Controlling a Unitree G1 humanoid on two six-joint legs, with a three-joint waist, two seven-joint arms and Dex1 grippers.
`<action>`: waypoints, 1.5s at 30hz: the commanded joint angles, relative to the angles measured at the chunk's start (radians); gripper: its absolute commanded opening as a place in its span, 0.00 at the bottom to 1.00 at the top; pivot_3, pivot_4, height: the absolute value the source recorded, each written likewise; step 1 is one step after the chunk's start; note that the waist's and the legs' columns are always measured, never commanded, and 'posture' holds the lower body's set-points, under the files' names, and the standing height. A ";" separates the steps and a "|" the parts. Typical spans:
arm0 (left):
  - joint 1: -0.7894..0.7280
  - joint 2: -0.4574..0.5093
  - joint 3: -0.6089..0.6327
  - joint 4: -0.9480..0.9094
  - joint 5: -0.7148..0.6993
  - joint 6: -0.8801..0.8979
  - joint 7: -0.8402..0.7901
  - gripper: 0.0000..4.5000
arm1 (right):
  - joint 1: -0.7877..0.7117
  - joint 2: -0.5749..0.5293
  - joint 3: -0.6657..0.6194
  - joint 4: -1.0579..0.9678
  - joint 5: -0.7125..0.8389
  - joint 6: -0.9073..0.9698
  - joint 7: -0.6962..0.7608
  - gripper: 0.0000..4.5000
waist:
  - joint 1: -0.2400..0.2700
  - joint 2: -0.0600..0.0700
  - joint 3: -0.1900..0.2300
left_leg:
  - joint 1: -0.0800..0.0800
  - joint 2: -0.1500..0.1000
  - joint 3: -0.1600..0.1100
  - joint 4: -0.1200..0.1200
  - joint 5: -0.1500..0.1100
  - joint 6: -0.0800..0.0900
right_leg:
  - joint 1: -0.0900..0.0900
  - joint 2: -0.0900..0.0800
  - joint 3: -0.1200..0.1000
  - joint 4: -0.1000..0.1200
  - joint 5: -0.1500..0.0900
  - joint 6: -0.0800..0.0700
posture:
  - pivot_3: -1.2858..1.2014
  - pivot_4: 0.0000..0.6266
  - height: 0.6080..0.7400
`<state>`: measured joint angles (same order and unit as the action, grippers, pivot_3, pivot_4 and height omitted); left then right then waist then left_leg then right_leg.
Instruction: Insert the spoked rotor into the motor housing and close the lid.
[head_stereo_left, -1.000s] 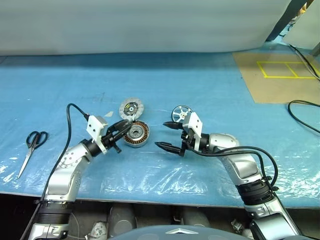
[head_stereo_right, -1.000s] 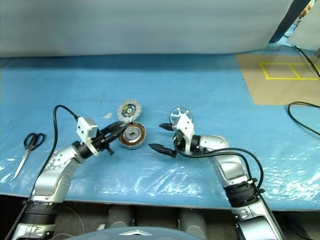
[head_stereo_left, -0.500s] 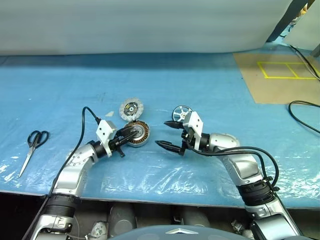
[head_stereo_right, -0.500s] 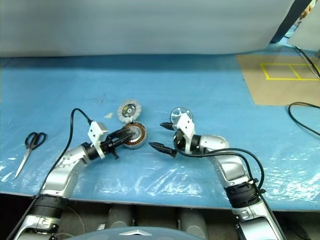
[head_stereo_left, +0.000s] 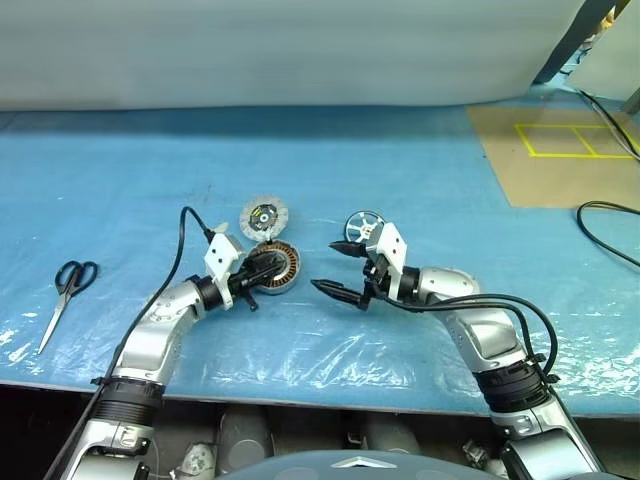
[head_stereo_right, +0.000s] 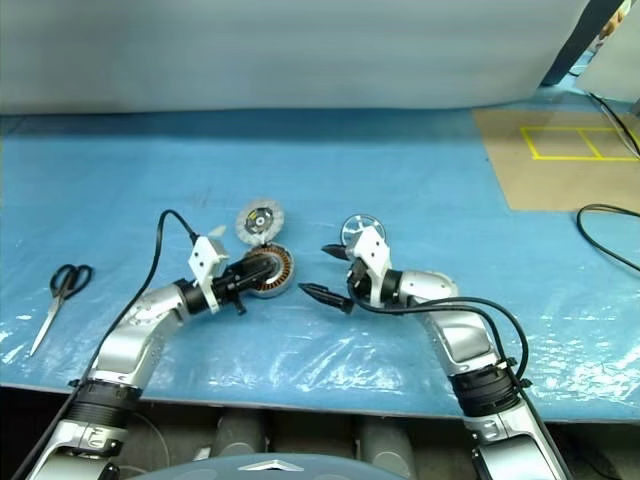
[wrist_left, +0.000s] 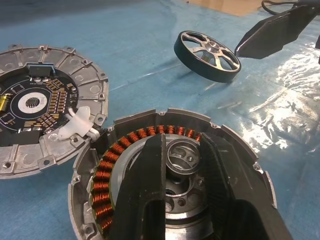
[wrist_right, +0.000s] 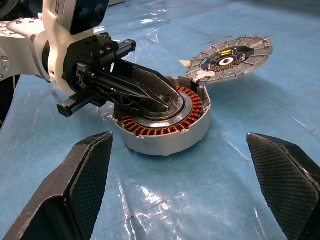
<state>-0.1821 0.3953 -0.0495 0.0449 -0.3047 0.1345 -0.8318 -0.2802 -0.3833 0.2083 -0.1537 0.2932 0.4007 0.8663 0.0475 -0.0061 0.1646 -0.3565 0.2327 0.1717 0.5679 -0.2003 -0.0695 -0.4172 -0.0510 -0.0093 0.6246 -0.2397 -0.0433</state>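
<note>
The motor housing (head_stereo_left: 282, 270) lies open on the blue table, its copper windings (wrist_left: 115, 165) ringing a pale centre. My left gripper (head_stereo_left: 266, 270) reaches level over it, the fingers (wrist_left: 150, 180) a narrow gap apart above the central hub, holding a small round metal part. The lid (head_stereo_left: 263, 216) sits just behind the housing, circuit face up, tilted against its rim. The spoked rotor (head_stereo_left: 363, 224) rests tilted on the table to the right. My right gripper (head_stereo_left: 325, 267) hovers in front of the rotor, wide open and empty, pointing at the housing (wrist_right: 165, 135).
Scissors (head_stereo_left: 62, 295) lie at the far left near the table's front edge. A cardboard sheet with yellow tape (head_stereo_left: 560, 150) and a black cable (head_stereo_left: 600, 225) are at the far right. Clear plastic film covers the blue table (head_stereo_left: 400, 170).
My left gripper has moved right and down, from the housing's left side to over its centre. The right gripper and the parts on the table have stayed put.
</note>
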 joint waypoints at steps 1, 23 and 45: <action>-0.008 0.014 0.000 -0.063 0.002 0.024 0.010 0.15 | 0.003 0.003 -0.010 -0.045 0.019 -0.007 -0.005 1.00 | 0.000 0.000 0.000 | 0.000 0.000 0.000 0.000 0.000 0.000 | 0.000 0.000 0.000 0.000 0.000 0.000 | 0.52 0.24 1.00; 0.034 0.040 0.034 -0.157 -0.015 0.103 0.069 0.15 | -0.009 0.004 0.004 -0.023 0.011 -0.015 0.004 1.00 | 0.000 0.000 0.000 | 0.000 0.000 0.000 0.001 0.000 0.000 | 0.000 0.000 0.000 0.000 0.000 0.000 | 0.52 0.24 1.00; 0.020 0.033 0.019 -0.114 -0.005 0.086 0.059 0.15 | -0.011 0.006 0.000 -0.024 0.009 -0.014 -0.001 1.00 | 0.000 0.000 0.000 | 0.000 0.000 0.000 0.002 0.000 0.000 | 0.001 0.000 0.000 0.000 0.000 0.000 | 0.52 0.24 1.00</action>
<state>-0.1518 0.4298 -0.0332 -0.0558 -0.3069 0.2381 -0.7646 -0.2814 -0.3828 0.2124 -0.1533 0.2925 0.4000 0.8673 0.0475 -0.0061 0.1646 -0.3565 0.2327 0.1716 0.5694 -0.2003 -0.0695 -0.4167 -0.0511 -0.0092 0.6249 -0.2395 -0.0432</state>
